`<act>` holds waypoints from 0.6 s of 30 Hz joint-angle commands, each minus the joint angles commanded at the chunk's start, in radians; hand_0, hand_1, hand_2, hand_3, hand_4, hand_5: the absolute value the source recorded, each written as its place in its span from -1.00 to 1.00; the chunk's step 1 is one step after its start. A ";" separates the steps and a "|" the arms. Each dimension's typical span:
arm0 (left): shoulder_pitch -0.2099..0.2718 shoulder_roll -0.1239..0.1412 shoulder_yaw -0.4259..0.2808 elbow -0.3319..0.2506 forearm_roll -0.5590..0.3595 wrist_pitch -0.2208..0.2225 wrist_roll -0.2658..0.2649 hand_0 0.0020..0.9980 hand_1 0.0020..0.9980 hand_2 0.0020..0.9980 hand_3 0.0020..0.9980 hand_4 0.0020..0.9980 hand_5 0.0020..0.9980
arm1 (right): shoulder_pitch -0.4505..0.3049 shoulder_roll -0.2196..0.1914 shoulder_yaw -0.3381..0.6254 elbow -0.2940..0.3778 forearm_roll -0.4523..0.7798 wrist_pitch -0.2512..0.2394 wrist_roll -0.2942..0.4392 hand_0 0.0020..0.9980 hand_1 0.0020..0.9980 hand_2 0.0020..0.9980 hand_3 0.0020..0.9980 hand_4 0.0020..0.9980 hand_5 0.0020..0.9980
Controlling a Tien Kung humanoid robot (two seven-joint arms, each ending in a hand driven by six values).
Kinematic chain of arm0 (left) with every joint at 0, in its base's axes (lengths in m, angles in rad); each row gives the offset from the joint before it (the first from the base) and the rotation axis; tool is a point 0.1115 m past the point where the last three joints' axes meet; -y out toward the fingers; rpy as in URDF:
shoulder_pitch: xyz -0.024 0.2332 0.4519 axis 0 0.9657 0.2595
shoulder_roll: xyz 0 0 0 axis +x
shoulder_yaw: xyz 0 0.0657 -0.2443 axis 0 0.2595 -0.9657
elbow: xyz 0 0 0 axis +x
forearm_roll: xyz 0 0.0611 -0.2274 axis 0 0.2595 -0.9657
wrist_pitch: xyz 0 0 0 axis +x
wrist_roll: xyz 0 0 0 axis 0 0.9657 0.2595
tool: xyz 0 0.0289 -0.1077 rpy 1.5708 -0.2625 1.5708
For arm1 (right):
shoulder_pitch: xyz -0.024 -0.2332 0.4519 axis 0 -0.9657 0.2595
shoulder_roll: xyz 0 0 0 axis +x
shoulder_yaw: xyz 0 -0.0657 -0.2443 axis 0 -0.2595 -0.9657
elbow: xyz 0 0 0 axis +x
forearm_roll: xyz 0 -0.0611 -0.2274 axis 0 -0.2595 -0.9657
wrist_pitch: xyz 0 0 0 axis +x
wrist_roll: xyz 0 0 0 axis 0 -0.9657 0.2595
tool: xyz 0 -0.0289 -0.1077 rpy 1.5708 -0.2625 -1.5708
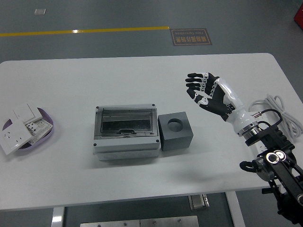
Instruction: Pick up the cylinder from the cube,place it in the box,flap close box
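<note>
Though the task names a cylinder, none shows; the grey cube (pixel 176 132) at frame centre has an empty round hole, touching the closed clear-lidded box (pixel 125 132). Upper right, the right hand (pixel 206 91) hovers spread, holding nothing.

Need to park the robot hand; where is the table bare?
Bare: the far strip beyond the box and cube, the near strip along the front edge, and between the purple tray and box. Crowded: the right edge, with the right robot hand and white cable.
</note>
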 joint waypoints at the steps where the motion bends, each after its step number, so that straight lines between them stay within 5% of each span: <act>1: 0.000 -0.001 0.000 0.000 -0.001 0.000 0.000 0.27 0.35 0.36 0.42 0.53 -0.36 | 0.001 0.001 -0.001 -0.001 0.001 0.000 0.001 0.40 0.38 0.40 0.39 0.51 -0.53; 18: 0.011 -0.009 -0.014 0.000 0.002 -0.004 -0.002 0.27 0.35 0.36 0.42 0.53 -0.36 | 0.035 0.003 -0.036 -0.016 0.010 0.002 0.000 0.42 0.39 0.42 0.50 0.50 -0.53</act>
